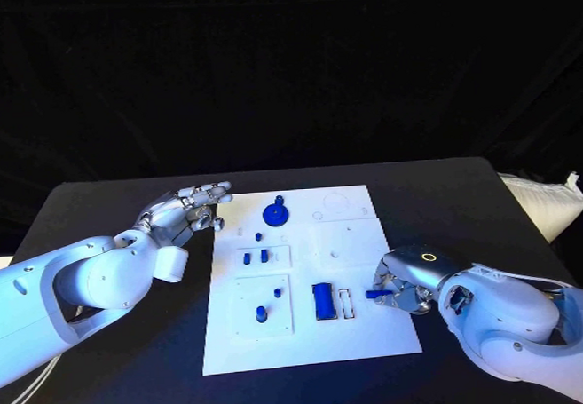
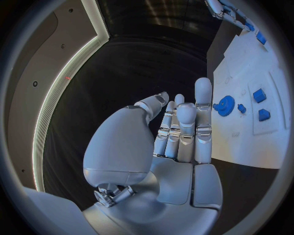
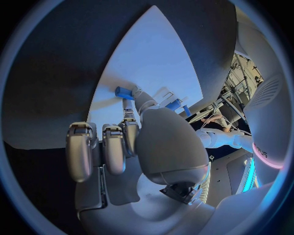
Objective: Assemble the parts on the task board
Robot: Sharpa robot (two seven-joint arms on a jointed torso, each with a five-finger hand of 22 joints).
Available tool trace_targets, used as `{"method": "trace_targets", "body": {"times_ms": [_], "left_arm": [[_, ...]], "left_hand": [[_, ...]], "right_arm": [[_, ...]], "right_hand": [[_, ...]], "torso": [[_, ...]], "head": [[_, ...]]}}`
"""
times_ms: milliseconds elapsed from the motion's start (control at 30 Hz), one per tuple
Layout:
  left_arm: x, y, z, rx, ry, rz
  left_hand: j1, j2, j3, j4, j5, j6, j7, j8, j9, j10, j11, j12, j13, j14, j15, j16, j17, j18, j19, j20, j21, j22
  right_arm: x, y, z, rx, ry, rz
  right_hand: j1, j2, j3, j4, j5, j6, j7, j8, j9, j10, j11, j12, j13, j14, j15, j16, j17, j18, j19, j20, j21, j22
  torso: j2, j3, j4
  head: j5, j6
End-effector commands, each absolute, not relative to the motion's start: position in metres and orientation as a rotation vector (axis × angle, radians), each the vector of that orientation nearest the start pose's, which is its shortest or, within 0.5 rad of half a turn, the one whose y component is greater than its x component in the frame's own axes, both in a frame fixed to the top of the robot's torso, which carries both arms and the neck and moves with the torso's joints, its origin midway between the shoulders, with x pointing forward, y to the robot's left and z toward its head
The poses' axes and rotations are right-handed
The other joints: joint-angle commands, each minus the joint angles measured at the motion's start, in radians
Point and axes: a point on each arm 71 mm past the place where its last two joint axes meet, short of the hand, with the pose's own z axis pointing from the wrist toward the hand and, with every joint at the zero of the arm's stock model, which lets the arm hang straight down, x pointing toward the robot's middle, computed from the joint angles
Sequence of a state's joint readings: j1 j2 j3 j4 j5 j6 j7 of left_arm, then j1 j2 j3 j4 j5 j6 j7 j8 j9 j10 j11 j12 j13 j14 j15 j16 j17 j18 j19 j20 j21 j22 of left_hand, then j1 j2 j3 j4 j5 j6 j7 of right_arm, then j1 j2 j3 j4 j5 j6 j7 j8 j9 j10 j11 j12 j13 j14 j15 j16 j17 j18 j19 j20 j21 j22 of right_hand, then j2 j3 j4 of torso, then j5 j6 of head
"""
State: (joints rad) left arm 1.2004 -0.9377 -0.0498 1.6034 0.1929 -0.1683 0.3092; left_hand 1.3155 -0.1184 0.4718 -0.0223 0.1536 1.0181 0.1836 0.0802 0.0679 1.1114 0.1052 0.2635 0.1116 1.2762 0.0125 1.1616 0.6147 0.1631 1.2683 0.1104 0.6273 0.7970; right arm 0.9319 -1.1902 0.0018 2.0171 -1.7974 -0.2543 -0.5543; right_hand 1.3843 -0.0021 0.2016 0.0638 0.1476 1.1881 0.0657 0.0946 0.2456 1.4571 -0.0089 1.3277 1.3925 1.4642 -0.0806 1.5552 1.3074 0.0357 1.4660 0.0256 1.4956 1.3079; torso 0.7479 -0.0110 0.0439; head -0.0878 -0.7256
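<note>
Fingers (image 3: 130,108) of right hand (image 1: 410,282) half hide a pinched blue part (image 1: 375,294).

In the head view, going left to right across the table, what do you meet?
Left hand → round blue part → long blue part → small blue part pinched by the right hand → white bag past the table's right edge.
</note>
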Motion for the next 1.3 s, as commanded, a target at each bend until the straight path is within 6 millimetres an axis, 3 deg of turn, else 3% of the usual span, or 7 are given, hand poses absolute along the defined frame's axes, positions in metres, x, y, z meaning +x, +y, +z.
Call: {"method": "trace_targets", "body": {"times_ms": [33,233,533,800,867,1067,1300], "left_arm": [[0.469,0.224,-0.183,-1.350,1.503,-1.691],[0.469,0.224,-0.183,-1.350,1.505,-1.691],[0.469,0.224,-0.183,-1.350,1.507,-1.692],[0.468,0.224,-0.183,-1.350,1.510,-1.694],[0.468,0.223,-0.183,-1.350,1.512,-1.694],[0.468,0.223,-0.183,-1.350,1.515,-1.697],[0.468,0.223,-0.183,-1.350,1.516,-1.697]], "left_hand": [[-0.003,0.004,-0.007,-0.002,-0.005,-0.005,0.000,0.005,0.000,-0.007,-0.002,0.003,0.001,-0.007,0.003,-0.006,-0.001,0.019,-0.004,0.002,-0.007,-0.001],[-0.003,0.004,-0.007,-0.002,-0.005,-0.005,0.000,0.005,0.000,-0.007,-0.002,0.003,0.001,-0.007,0.003,-0.006,-0.001,0.019,-0.004,0.002,-0.007,-0.001],[-0.003,0.004,-0.007,-0.002,-0.005,-0.005,0.000,0.005,0.000,-0.007,-0.002,0.003,0.001,-0.007,0.003,-0.006,-0.001,0.019,-0.004,0.002,-0.007,-0.001],[-0.003,0.004,-0.007,-0.002,-0.005,-0.005,0.000,0.005,0.000,-0.007,-0.002,0.003,0.001,-0.007,0.003,-0.006,-0.001,0.019,-0.004,0.002,-0.007,-0.001],[-0.003,0.004,-0.007,-0.002,-0.005,-0.005,0.000,0.005,0.000,-0.007,-0.002,0.003,0.001,-0.007,0.003,-0.006,-0.001,0.019,-0.004,0.002,-0.007,-0.001],[-0.003,0.004,-0.007,-0.002,-0.005,-0.005,0.000,0.005,0.000,-0.007,-0.002,0.003,0.001,-0.007,0.003,-0.006,-0.001,0.019,-0.004,0.002,-0.007,-0.001],[-0.003,0.004,-0.007,-0.002,-0.005,-0.005,0.000,0.005,0.000,-0.007,-0.002,0.003,0.001,-0.007,0.003,-0.006,-0.001,0.019,-0.004,0.002,-0.007,-0.001]], "right_arm": [[0.341,-0.244,-0.240,0.021,1.954,0.323],[0.341,-0.247,-0.233,0.140,1.948,0.370],[0.340,-0.243,-0.226,0.263,1.930,0.435],[0.339,-0.237,-0.225,0.348,1.937,0.475],[0.340,-0.235,-0.226,0.364,1.941,0.482],[0.341,-0.227,-0.230,0.362,1.970,0.495],[0.342,-0.218,-0.235,0.337,2.010,0.504]], "right_hand": [[-0.011,0.026,0.039,0.009,0.008,0.004,-0.007,-0.005,0.000,0.056,-0.012,-0.005,0.058,0.102,-0.005,0.003,0.242,-0.012,0.066,-0.005,0.003,0.175],[-0.053,0.000,0.087,0.023,0.005,0.009,-0.007,-0.007,-0.001,0.057,-0.012,-0.005,0.060,0.102,-0.005,0.004,0.243,-0.012,0.066,-0.005,0.004,0.176],[-0.102,-0.033,0.099,0.046,0.010,0.015,-0.008,-0.008,-0.001,0.059,-0.012,-0.006,0.061,0.103,-0.005,0.004,0.244,-0.012,0.066,-0.005,0.003,0.175],[-0.163,-0.059,0.079,0.086,0.053,0.024,-0.008,-0.008,-0.002,0.064,-0.012,0.008,0.068,0.103,-0.005,0.006,0.247,-0.013,0.068,-0.005,0.006,0.179],[-0.187,-0.065,0.066,0.104,0.092,0.029,-0.010,-0.007,-0.002,0.067,-0.013,0.017,0.073,0.104,-0.006,0.007,0.249,-0.013,0.069,-0.005,0.007,0.181],[-0.208,-0.075,0.036,0.120,0.156,0.037,-0.012,-0.006,0.000,0.071,-0.016,0.028,0.080,0.104,-0.008,0.008,0.250,-0.014,0.070,-0.008,0.009,0.183],[-0.211,-0.074,0.022,0.125,0.177,0.050,-0.018,0.001,0.004,0.073,-0.019,0.035,0.085,0.104,-0.011,0.008,0.250,-0.014,0.070,-0.010,0.009,0.184]], "torso": [[-0.001,-0.0005,0.0008],[0.000,-0.0008,-0.0004],[0.001,-0.0017,0.0012],[0.000,-0.0022,0.0008],[0.000,-0.0024,0.0009],[-0.001,-0.0024,0.0013],[0.001,-0.0011,0.0005]], "head": [[-0.001,-0.001],[0.000,-0.002],[0.001,-0.005],[0.004,-0.009],[0.005,-0.009],[0.005,-0.010],[0.010,-0.012]]}}
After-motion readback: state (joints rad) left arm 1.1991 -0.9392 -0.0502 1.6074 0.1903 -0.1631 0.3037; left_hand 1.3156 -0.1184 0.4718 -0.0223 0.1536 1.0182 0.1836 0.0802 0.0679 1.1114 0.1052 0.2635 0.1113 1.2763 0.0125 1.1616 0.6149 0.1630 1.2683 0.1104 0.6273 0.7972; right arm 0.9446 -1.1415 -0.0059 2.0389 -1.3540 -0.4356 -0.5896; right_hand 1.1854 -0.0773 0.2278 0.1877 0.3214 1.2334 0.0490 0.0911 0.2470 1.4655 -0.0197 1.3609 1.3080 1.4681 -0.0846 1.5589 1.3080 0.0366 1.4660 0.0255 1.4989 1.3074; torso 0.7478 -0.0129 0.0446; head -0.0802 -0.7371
